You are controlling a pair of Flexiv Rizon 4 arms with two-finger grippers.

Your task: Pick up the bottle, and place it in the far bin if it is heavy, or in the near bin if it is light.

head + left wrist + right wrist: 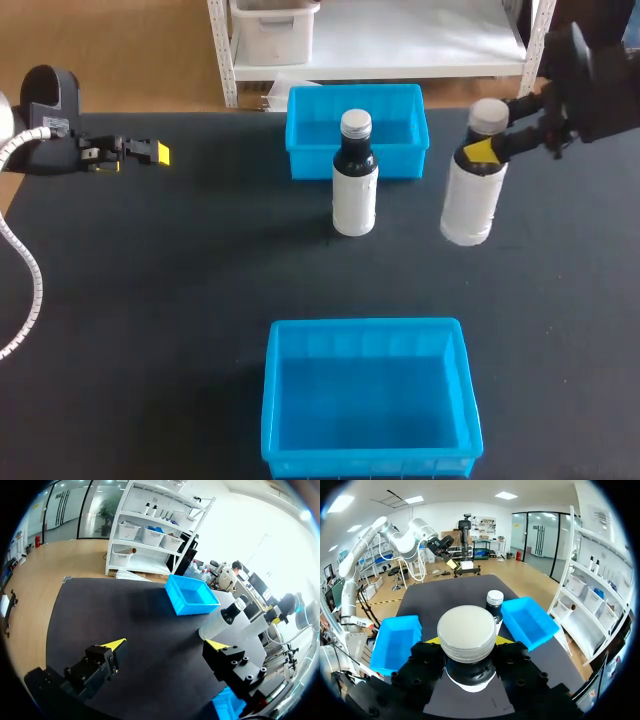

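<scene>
looking down from the head view, two bottles show. the held bottle (470, 205), white with a dark neck and pale cap, is caught at the neck by the right hand (483, 152). the standing bottle (355, 195) is upright on the worktop (150, 300), just in front of the far bin (310, 160). whether the held bottle's base touches the worktop cannot be told from there.

the right wrist view adds what the head view lacks: both yellow-tipped fingers press the neck from two sides under the cap, and the standing bottle is just ahead. the left wrist view shows the left hand (167, 645) spread wide, with nothing between its fingers.

counted: two bottles, two blue bins, two hands.

the far bin sits at the worktop's far edge and the near bin (272, 400) at its near edge, with a broad bare stretch between them. the left hand hangs near the far left corner, well apart from both bottles.
</scene>
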